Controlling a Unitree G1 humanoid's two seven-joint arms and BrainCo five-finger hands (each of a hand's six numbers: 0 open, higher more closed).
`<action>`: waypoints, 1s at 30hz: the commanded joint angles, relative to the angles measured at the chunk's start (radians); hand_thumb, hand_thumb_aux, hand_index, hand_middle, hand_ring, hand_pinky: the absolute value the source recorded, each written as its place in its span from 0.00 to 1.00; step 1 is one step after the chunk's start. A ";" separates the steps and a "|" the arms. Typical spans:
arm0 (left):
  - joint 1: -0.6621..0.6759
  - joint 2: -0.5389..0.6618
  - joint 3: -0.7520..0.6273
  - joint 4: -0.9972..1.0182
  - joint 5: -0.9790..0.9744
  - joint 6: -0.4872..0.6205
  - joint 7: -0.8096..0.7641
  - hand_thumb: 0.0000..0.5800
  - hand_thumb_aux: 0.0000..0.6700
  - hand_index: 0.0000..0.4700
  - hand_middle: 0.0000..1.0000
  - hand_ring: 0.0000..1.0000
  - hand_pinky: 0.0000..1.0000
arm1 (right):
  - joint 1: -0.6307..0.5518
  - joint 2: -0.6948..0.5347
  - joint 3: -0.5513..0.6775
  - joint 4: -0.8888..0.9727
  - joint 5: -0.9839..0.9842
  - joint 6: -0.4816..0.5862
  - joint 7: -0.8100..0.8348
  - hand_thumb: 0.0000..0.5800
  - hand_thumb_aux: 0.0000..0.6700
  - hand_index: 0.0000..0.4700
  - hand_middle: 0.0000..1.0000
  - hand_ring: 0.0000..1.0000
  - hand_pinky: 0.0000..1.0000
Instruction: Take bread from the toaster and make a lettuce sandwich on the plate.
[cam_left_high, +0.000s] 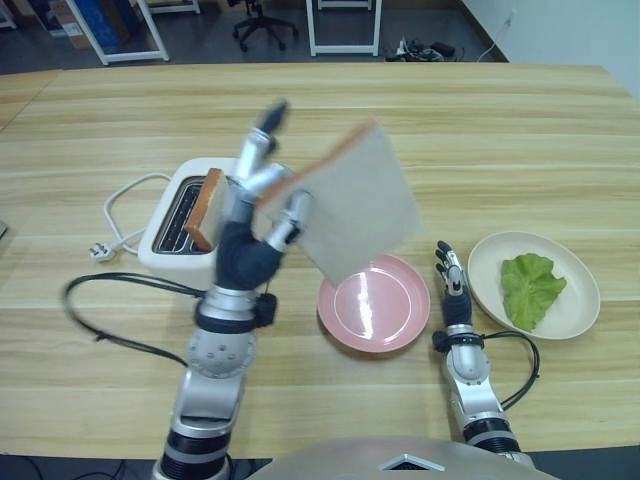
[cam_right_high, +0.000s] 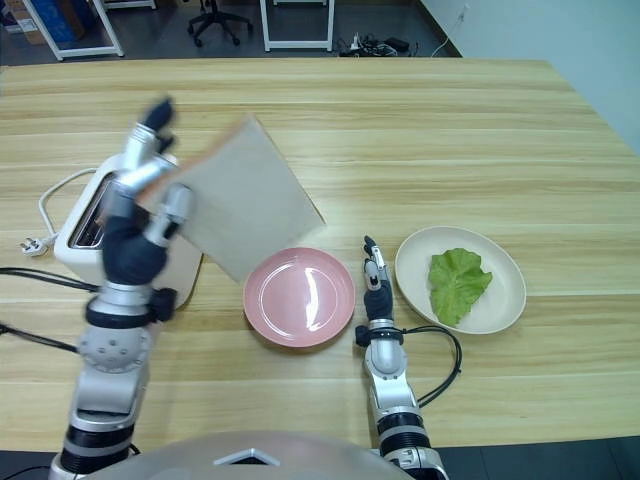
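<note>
My left hand (cam_left_high: 258, 205) is raised above the table between the toaster and the pink plate, its fingers mostly open against a slice of bread (cam_left_high: 358, 204) that tilts over the plate's left rim. The white toaster (cam_left_high: 172, 226) stands at the left with a second slice of bread (cam_left_high: 206, 208) sticking up from a slot. The pink plate (cam_left_high: 374, 303) lies bare in the middle. A green lettuce leaf (cam_left_high: 530, 287) rests in a cream bowl (cam_left_high: 580, 298) at the right. My right hand (cam_left_high: 452, 285) is held level between plate and bowl, fingers straight, holding nothing.
The toaster's white cord and plug (cam_left_high: 104, 249) trail off to its left. Black cables (cam_left_high: 100, 335) run over the table from both wrists. Chairs and table frames stand beyond the far edge of the wooden table (cam_left_high: 480, 130).
</note>
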 joint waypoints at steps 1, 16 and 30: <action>0.029 -0.049 -0.120 0.197 0.088 -0.057 -0.002 1.00 1.00 1.00 0.00 0.00 0.00 | 0.010 -0.012 -0.027 -0.003 0.020 0.016 -0.005 0.00 0.00 0.00 0.00 0.00 0.00; -0.194 -0.026 -0.134 0.782 0.302 -0.223 0.086 1.00 1.00 1.00 0.00 0.00 0.00 | 0.030 -0.009 -0.032 -0.025 0.018 0.025 -0.006 0.00 0.00 0.00 0.00 0.00 0.00; -0.162 0.112 -0.143 0.697 0.368 -0.186 -0.064 0.00 0.00 0.00 0.00 0.00 0.00 | 0.047 -0.008 -0.031 -0.047 0.019 0.034 -0.005 0.00 0.00 0.00 0.00 0.00 0.00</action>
